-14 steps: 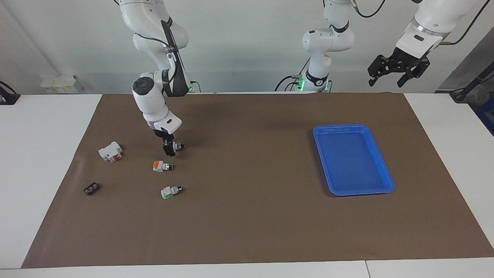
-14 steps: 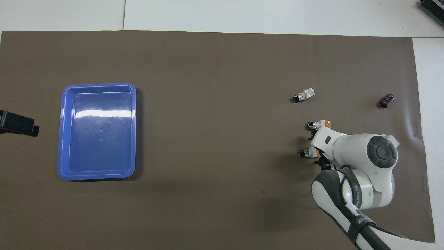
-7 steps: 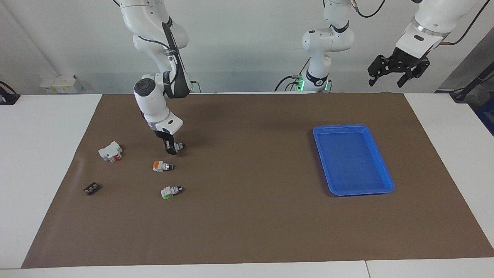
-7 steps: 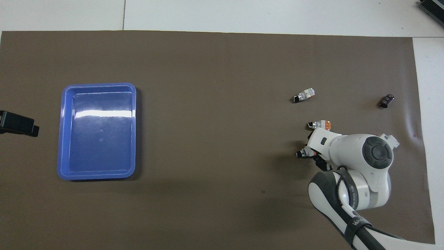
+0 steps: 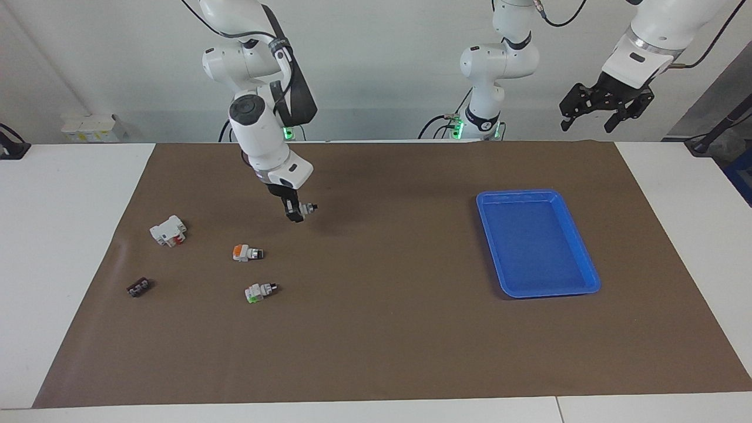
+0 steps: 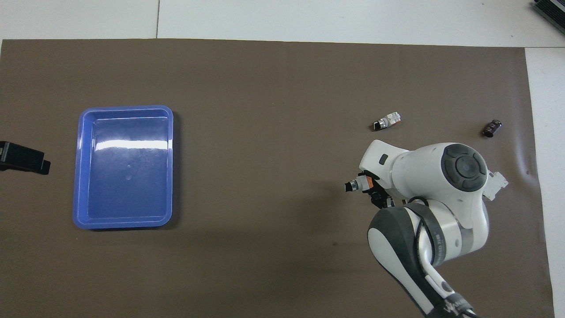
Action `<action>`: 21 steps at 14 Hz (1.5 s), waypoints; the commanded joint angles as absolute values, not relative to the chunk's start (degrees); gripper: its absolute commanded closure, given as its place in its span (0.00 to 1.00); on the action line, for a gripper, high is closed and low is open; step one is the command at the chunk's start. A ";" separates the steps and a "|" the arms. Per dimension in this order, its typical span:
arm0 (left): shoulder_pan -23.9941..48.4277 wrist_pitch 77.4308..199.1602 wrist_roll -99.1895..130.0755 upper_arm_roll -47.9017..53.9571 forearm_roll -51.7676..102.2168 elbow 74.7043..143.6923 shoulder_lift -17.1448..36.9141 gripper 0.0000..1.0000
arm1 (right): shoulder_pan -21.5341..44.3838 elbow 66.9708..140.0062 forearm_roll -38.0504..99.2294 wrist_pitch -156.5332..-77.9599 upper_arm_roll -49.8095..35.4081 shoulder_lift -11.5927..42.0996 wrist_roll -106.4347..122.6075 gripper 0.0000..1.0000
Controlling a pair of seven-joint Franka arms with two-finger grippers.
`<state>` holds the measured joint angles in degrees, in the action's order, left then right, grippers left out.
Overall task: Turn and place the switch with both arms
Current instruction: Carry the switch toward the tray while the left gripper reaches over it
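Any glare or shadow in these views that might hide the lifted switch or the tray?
Overhead view: a white glare band lies across the blue tray floor; the right arm's bulk hides part of the right gripper, yet the switch shows. Facing view: the switch is plain, a soft shadow on the mat beneath; the left gripper waits, raised.

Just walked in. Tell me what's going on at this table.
The right gripper holds a small switch with an orange block and black knob, lifted off the brown mat. The left gripper waits in the air near its own end of the table, off the outer side of the blue tray, which holds nothing. On the mat lie another orange switch, a green-block switch, a white block with a red part and a small dark part.
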<state>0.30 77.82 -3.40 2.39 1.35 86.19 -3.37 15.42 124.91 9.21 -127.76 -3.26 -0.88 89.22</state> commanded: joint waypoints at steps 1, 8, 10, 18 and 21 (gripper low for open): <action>0.35 75.42 -2.64 2.90 1.58 88.50 -5.71 0.00 | 15.90 119.98 16.48 -124.80 -4.65 -0.97 88.51 1.00; 0.44 71.54 2.44 4.31 4.20 89.03 -7.12 0.00 | 17.23 108.29 24.26 -125.59 -14.05 0.00 72.71 1.00; 0.35 71.80 9.89 4.31 7.45 89.03 -7.12 0.00 | 18.71 106.18 24.35 -128.74 -15.03 0.70 69.10 1.00; 0.44 78.03 49.43 4.57 20.11 89.21 -6.86 0.04 | 26.80 99.49 19.96 -136.92 -15.12 4.13 55.21 1.00; 1.67 86.37 71.48 8.16 20.48 91.75 -7.38 0.04 | 28.39 99.40 17.50 -137.55 -15.03 4.04 52.65 1.00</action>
<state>0.67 81.33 60.17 6.55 19.59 88.11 -5.63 27.93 100.85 19.50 -137.00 -14.99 3.01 54.80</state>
